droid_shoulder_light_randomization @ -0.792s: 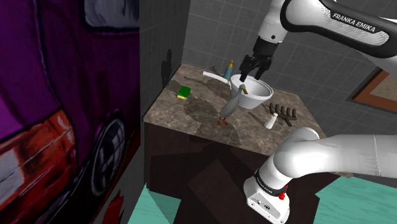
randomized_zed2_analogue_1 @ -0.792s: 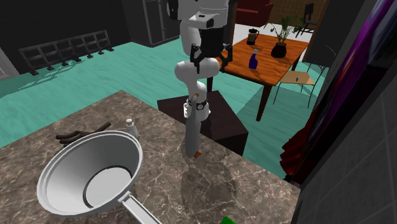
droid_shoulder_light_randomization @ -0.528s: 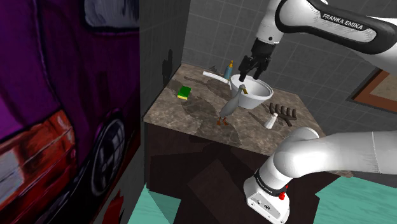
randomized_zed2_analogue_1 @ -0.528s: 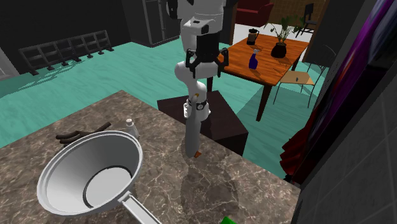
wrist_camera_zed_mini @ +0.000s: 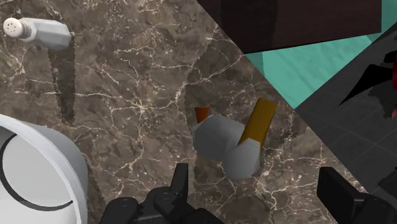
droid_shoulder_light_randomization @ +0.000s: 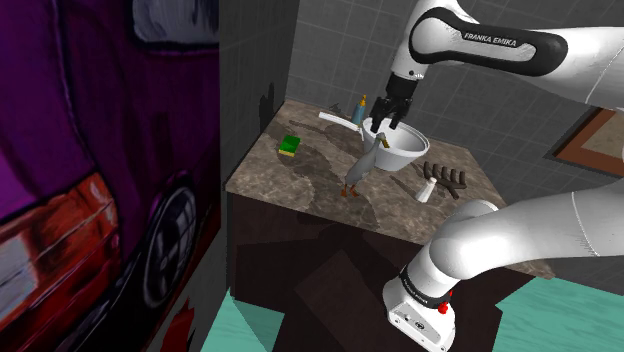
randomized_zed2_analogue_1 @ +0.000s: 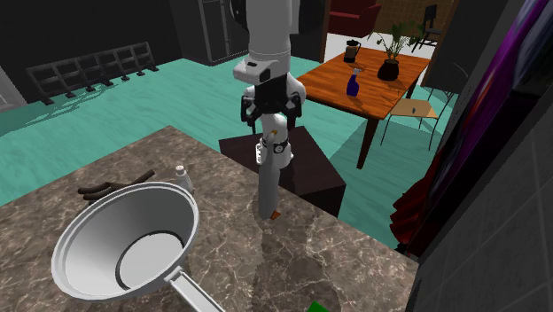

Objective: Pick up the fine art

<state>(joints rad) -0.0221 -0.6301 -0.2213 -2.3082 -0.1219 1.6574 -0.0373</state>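
The fine art is a grey-white bird figurine (droid_shoulder_light_randomization: 359, 167) with an orange beak and feet, standing upright on the brown marble counter (droid_shoulder_light_randomization: 290, 182) near its front edge. From the second exterior view the bird figurine (randomized_zed2_analogue_1: 267, 184) stands as a tall grey shape at the counter's far edge. My black gripper (droid_shoulder_light_randomization: 384, 122) hangs open above it, slightly toward the bowl, not touching. The gripper (randomized_zed2_analogue_1: 267, 115) is a short way above the bird's head. Looking down along the hand, the bird figurine (wrist_camera_zed_mini: 229, 145) lies just ahead of the open gripper (wrist_camera_zed_mini: 254, 182), between its spread fingers.
A white bowl (droid_shoulder_light_randomization: 404, 148) with a handle stands right behind the bird. A white shaker (droid_shoulder_light_randomization: 426, 193) and dark branch-like pieces (droid_shoulder_light_randomization: 446, 177) lie toward the shoulder view's right. A green sponge (droid_shoulder_light_randomization: 290, 146) and a blue bottle (droid_shoulder_light_randomization: 361, 107) stand by the tiled wall.
The arm has swung toward the shoulder view's left and lowered, bringing the gripper from higher up to above the bird. The fingers stayed open. Nothing on the counter moved.
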